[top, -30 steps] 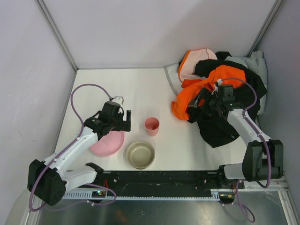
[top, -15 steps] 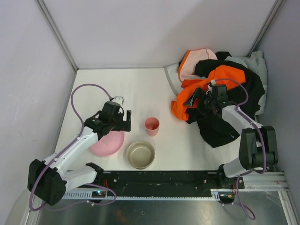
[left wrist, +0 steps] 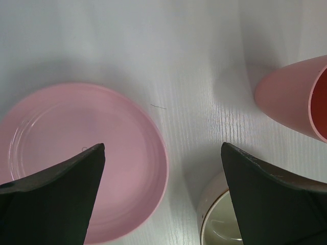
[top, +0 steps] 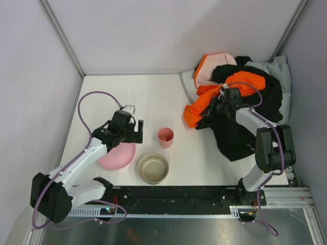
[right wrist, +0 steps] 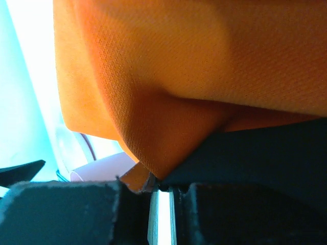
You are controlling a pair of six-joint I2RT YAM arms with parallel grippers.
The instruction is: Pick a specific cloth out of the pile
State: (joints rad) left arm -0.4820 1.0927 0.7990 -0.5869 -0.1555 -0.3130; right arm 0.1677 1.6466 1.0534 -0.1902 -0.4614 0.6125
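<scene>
Left gripper (top: 134,130) hung wide open over the pink plate (top: 115,158), holding nothing, probably just parked out of the way. Over on the right, the right gripper (top: 210,111) was dug into the pile (top: 265,97) where the orange top (top: 196,115) meets black. Its jaws were nearly closed, and they'd pinched the orange cloth. The cloth (top: 232,140), black with a pale stripe, lay at the pile's near edge under that arm.

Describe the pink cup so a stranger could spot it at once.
On the white table, three dishes sit near the front edge, left of the clothes pile. The cup stands farthest back, nearest the clothes. It is upright and narrow, unlike the flat pink plate and the wide beige bowl.
</scene>
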